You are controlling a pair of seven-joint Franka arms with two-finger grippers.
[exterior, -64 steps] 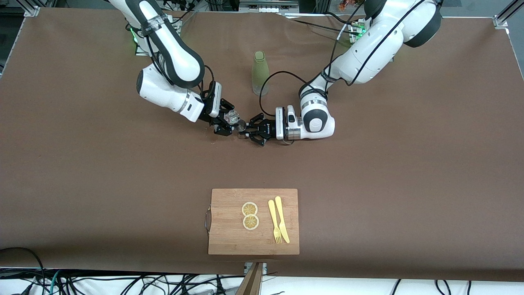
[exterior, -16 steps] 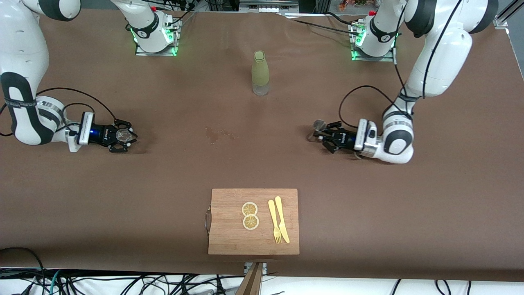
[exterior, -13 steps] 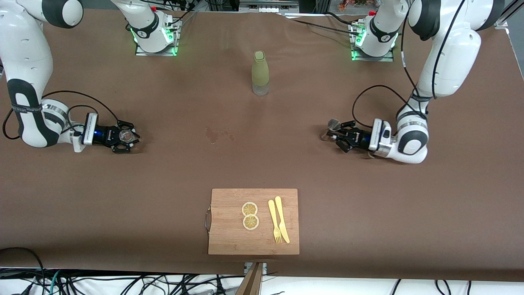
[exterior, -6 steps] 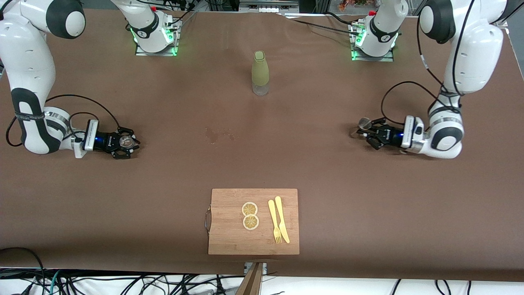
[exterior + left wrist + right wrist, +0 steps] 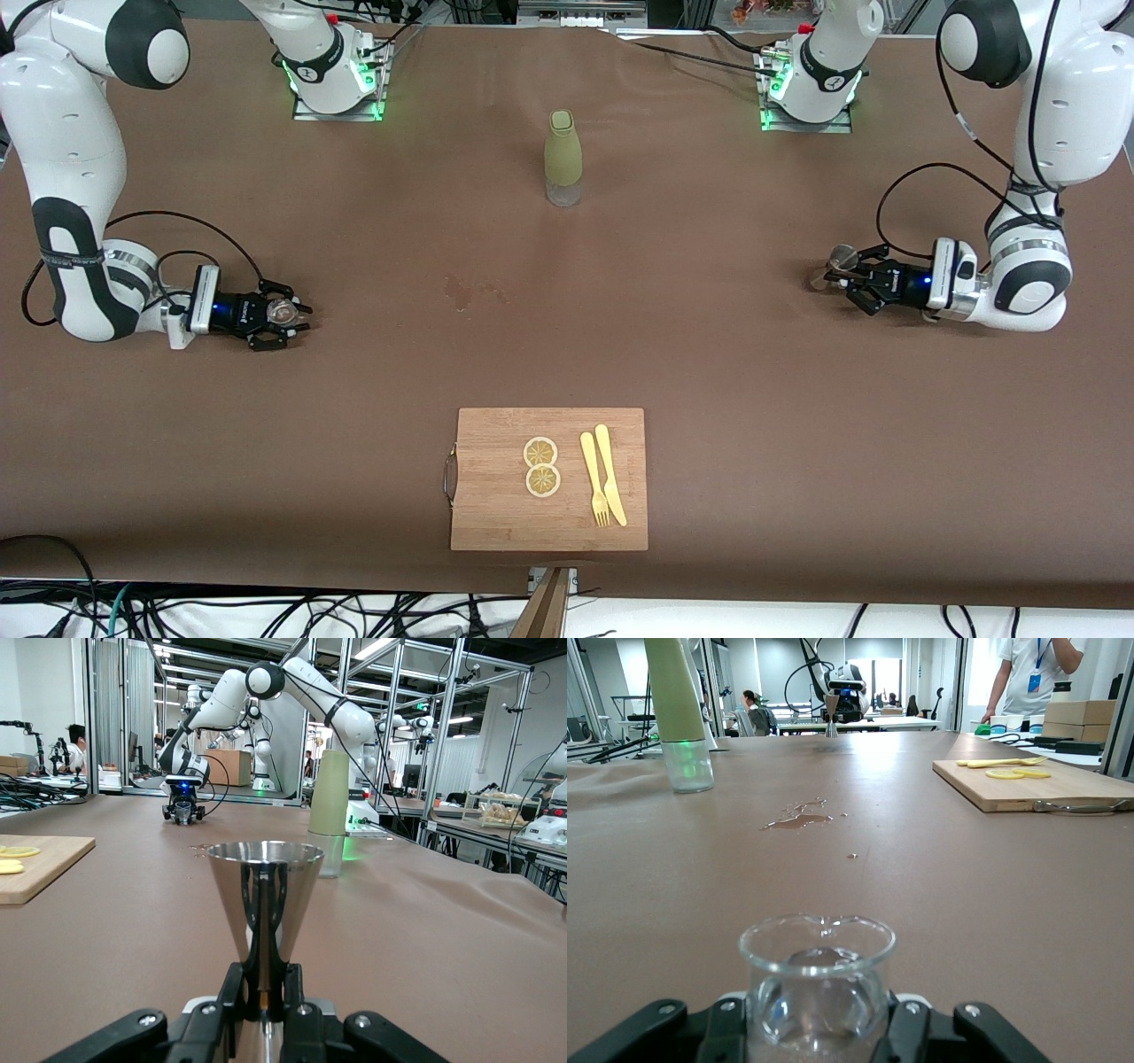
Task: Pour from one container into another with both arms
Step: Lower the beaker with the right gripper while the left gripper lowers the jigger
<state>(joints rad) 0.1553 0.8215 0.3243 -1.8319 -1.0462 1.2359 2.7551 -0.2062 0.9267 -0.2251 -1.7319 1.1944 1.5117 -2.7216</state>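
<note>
Steel shows bright in the left gripper [image 5: 849,276]: a small metal jigger cup [image 5: 263,904], cone-shaped, is pinched at its narrow waist between the black fingers, which are pressed tight on it. It stands upright, low at the table [image 5: 797,425] toward the left arm's end. The left arm [image 5: 1036,159] reaches down from its base at the table's edge, a black cable looping off its wrist.

Toward the right arm's end, the right gripper [image 5: 285,315] sits low at the table with a small clear glass beaker [image 5: 817,988] between its fingers. The beaker stands upright with its pouring lip showing. The fingers flank the glass closely, but whether they press on it or have let go I cannot tell. The right arm [image 5: 71,177] bends down to it from above.

Brown covering runs over the whole table. Near the middle lies a small wet spill [image 5: 474,291], roughly between the two grippers. A tall pale green bottle [image 5: 563,158] with a clear base stands upright farther from the front camera than the spill, between the two arm bases. Nearer to the camera a wooden cutting board [image 5: 496,514] with a metal handle carries two lemon slices [image 5: 540,466] and, just beside them, a yellow fork [image 5: 593,478] and a yellow knife [image 5: 611,474] lying side by side.

Around the table the wrist views show an open lab hall with metal frames, other benches, and a person in a white shirt [image 5: 1035,678] standing near the board's side.
</note>
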